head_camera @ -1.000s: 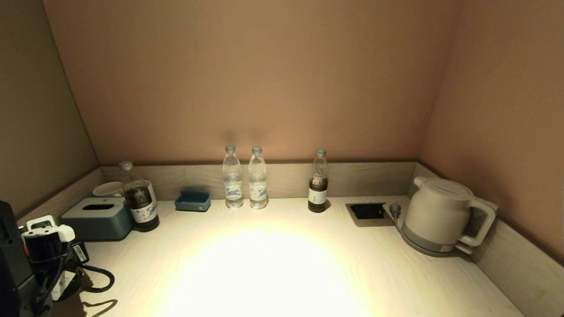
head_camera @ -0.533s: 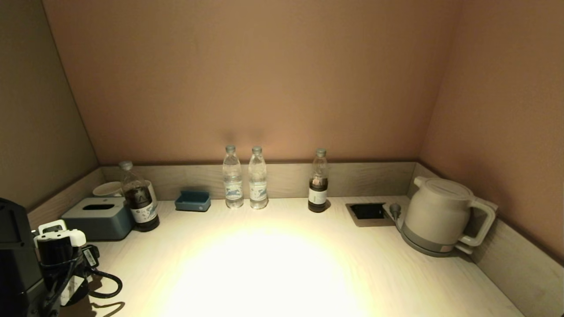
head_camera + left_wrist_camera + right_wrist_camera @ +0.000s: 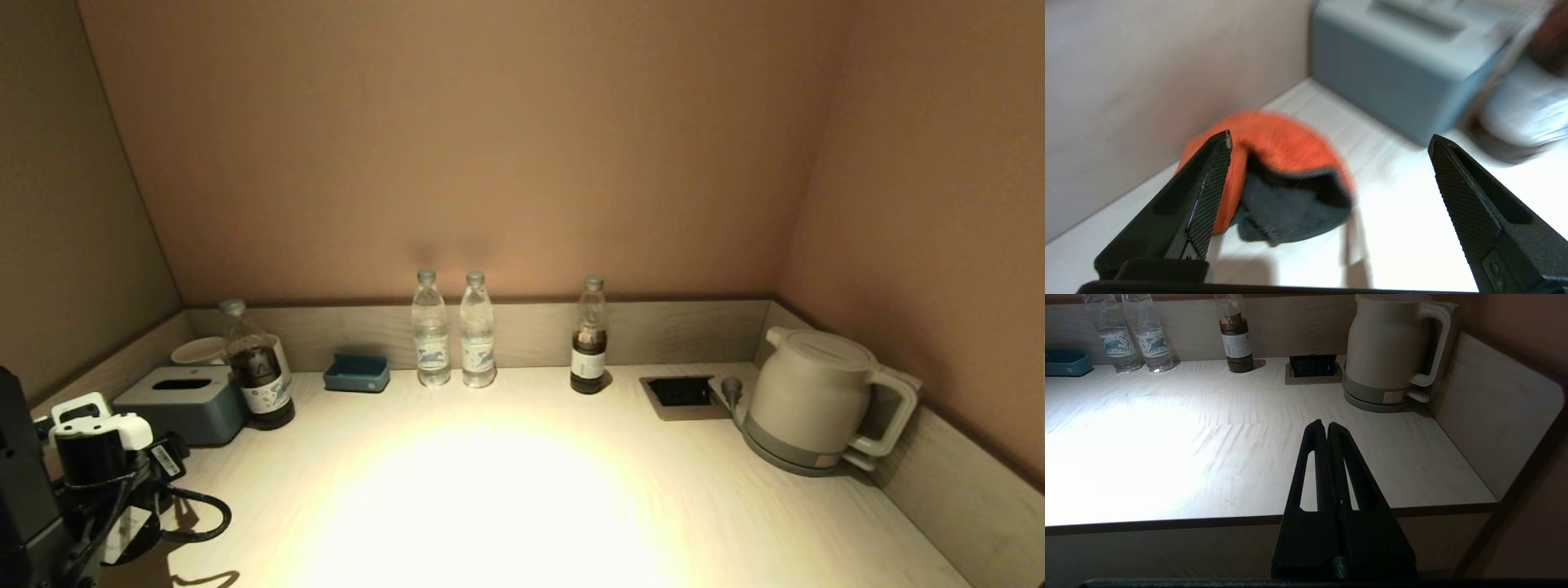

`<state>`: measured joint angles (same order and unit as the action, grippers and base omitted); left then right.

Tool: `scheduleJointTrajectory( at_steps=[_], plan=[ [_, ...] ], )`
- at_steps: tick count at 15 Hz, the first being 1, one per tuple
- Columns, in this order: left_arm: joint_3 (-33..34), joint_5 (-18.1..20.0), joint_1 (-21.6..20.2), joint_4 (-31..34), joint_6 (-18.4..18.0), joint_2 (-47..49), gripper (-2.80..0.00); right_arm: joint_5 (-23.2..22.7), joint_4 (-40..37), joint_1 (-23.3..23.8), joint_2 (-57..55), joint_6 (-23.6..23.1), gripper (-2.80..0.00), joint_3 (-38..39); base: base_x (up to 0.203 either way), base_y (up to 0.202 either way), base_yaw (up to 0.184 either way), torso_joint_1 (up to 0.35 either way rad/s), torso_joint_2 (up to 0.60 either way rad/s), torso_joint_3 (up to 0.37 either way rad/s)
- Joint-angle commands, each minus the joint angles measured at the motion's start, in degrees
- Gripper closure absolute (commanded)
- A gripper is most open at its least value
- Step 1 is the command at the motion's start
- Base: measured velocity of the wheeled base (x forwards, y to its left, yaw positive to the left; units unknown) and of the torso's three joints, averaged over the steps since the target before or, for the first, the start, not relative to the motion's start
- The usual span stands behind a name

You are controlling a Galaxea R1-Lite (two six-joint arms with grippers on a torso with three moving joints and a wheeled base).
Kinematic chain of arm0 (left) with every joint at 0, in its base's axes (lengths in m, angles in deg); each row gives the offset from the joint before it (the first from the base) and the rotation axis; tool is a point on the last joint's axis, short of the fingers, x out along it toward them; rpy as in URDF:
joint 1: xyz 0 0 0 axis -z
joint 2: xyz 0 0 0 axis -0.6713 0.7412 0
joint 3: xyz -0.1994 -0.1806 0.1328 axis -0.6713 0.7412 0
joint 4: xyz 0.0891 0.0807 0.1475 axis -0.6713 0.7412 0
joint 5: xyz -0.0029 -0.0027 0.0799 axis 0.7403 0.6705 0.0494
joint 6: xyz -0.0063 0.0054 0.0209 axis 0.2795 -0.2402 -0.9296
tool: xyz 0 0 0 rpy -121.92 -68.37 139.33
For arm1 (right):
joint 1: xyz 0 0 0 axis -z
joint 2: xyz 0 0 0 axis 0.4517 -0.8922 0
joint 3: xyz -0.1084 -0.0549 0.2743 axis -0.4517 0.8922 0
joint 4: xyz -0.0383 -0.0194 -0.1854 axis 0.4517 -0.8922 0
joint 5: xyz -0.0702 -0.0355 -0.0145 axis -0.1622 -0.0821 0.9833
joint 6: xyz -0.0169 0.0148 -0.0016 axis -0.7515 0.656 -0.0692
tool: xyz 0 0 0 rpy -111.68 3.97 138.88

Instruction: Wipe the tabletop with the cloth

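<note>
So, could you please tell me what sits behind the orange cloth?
Behind the cloth stands the blue-grey tissue box, with the side wall alongside. The tabletop beneath the cloth is bare wood.

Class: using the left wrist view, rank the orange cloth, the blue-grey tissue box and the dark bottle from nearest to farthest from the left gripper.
1. Orange cloth: on the tabletop, just ahead of the open left gripper, beside one jaw.
2. Blue-grey tissue box: behind the cloth, near the side wall.
3. Dark bottle: beyond the box's far end.

Cloth [image 3: 1278,143]: we see fuzzy orange fabric, dark grey underside.
Tabletop [image 3: 506,490]: we note pale wood grain, smooth, shining.
Left gripper [image 3: 1329,175]: matt black, cross-hatched pads.
Kettle [image 3: 808,400]: smooth cream plastic.
</note>
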<state>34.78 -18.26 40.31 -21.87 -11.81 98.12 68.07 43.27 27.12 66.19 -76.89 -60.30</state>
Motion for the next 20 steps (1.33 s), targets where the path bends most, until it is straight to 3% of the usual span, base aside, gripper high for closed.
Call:
scheduleJointTrajectory(
  at_steps=[1,3,4,11,20],
  plan=[
    [2.8,0.8,1.2,-2.7,0.7,-11.1,-2.8,0.0,0.0,0.0,-0.1,0.0,0.0,0.0,0.0,0.0,0.0,0.0,0.0,0.0],
    [6.3,4.3,2.1,-2.7,1.0,-19.1,-2.8,0.0,0.0,0.0,-0.1,-0.1,0.0,0.0,0.0,0.0,0.0,0.0,0.0,0.0],
    [8.4,7.3,2.4,-2.7,0.9,-22.6,0.0,0.0,0.0,-0.1,-0.1,0.0,0.0,0.0,0.0,0.0,0.0,0.0,0.0,0.0],
    [18.7,31.2,2.8,-0.7,0.9,-35.3,0.0,0.0,0.0,0.0,-0.1,0.0,0.0,0.0,0.0,0.0,0.0,0.0,0.0,0.0],
    [19.0,50.1,2.8,27.6,0.4,-57.9,0.0,0.0,0.0,0.0,-0.1,0.0,0.0,0.0,0.0,0.0,0.0,0.0,0.0,0.0]
  ],
)
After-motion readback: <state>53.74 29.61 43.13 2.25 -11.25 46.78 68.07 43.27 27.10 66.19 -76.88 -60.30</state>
